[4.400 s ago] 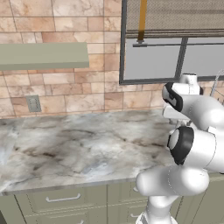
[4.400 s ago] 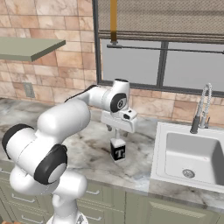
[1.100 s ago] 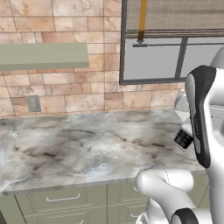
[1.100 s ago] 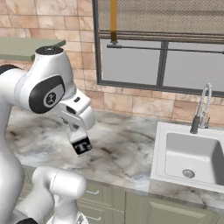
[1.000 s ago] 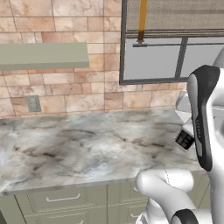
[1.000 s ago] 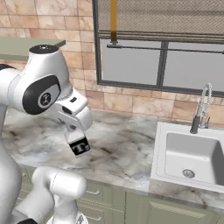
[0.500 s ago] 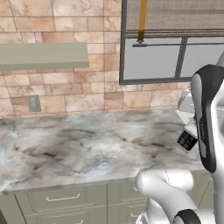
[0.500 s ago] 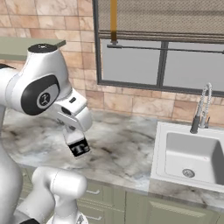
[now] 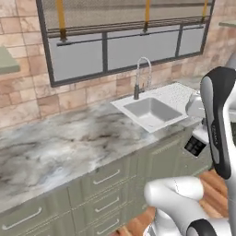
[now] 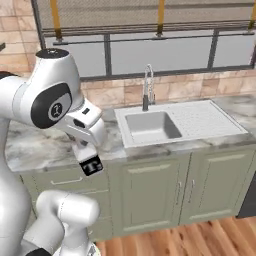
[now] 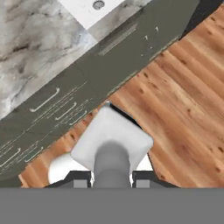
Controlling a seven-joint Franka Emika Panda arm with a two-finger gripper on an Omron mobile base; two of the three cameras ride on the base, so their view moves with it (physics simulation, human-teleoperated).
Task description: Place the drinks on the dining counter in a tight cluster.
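Observation:
My gripper (image 10: 89,159) hangs below the raised arm, in front of the green cabinets, shut on the small white narrow-necked container (image 10: 92,166) with the dark label. In the left base view the same container (image 9: 195,145) shows beside the arm's upright link, under the gripper (image 9: 199,136). In the hand view the container (image 11: 114,131) sits between the two fingertips of the gripper (image 11: 111,179), its grey neck toward the camera, above the wood floor. The dining counter is out of view.
A marble counter (image 9: 55,143) with green drawers (image 10: 210,185) runs along the brick wall. It holds a white sink (image 10: 150,127) and a faucet (image 10: 148,85) under a window. Wood floor (image 10: 200,240) lies in front of it.
The whole picture has shifted: the base has moved, and the sink, cabinets and floor have come into view. The gripper stays shut on the white container.

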